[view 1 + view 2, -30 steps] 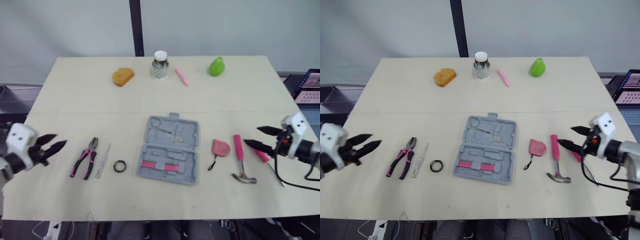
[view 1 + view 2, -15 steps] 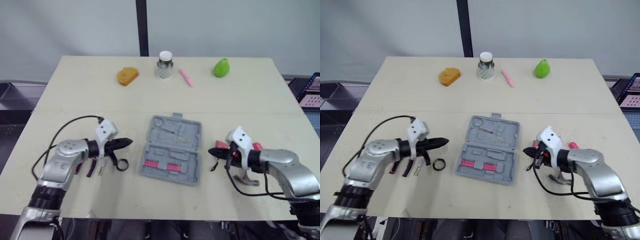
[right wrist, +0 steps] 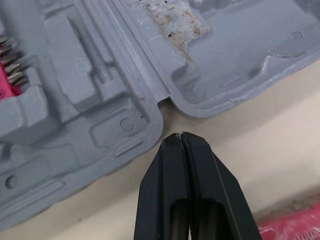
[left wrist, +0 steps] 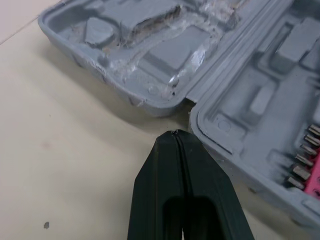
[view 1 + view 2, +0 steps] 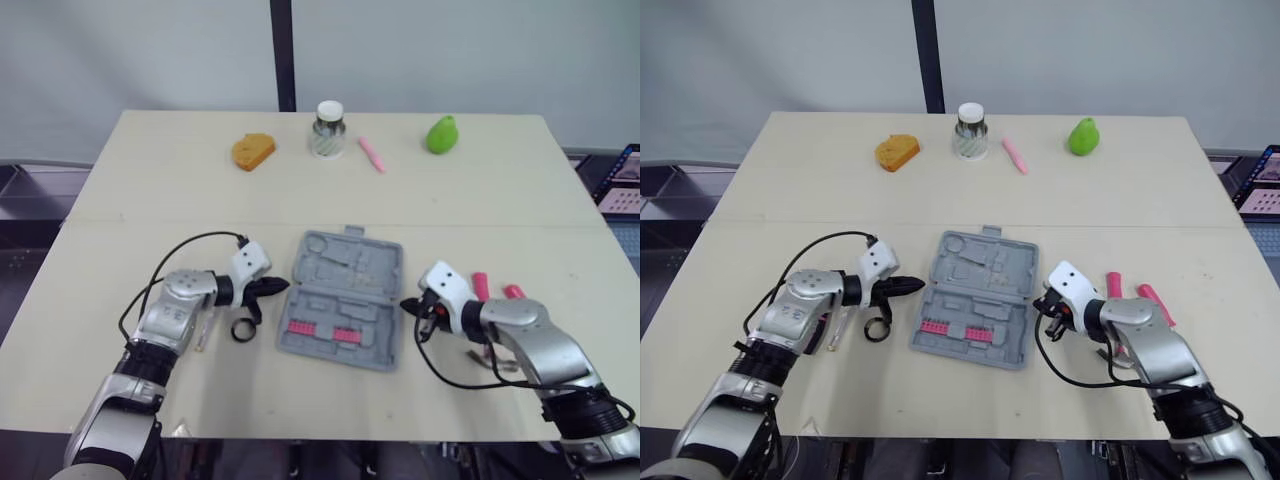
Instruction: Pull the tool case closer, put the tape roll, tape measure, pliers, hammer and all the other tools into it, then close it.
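Both clenched empty, left gripper (image 5: 281,286) and right gripper (image 5: 406,305) flank open tool case (image 5: 352,272); pink bits (image 5: 322,331) inside

Left arm (image 5: 178,308), silver-grey w/ white wrist block: elbow bent, forearm angled inward. Left gripper (image 5: 279,287), two black fingers: pressed together, tip near horiz. Right arm (image 5: 525,335), same build: elbow bent, forearm inward. Right gripper (image 5: 404,304), black fingers: closed tight, tip facing left gripper's.
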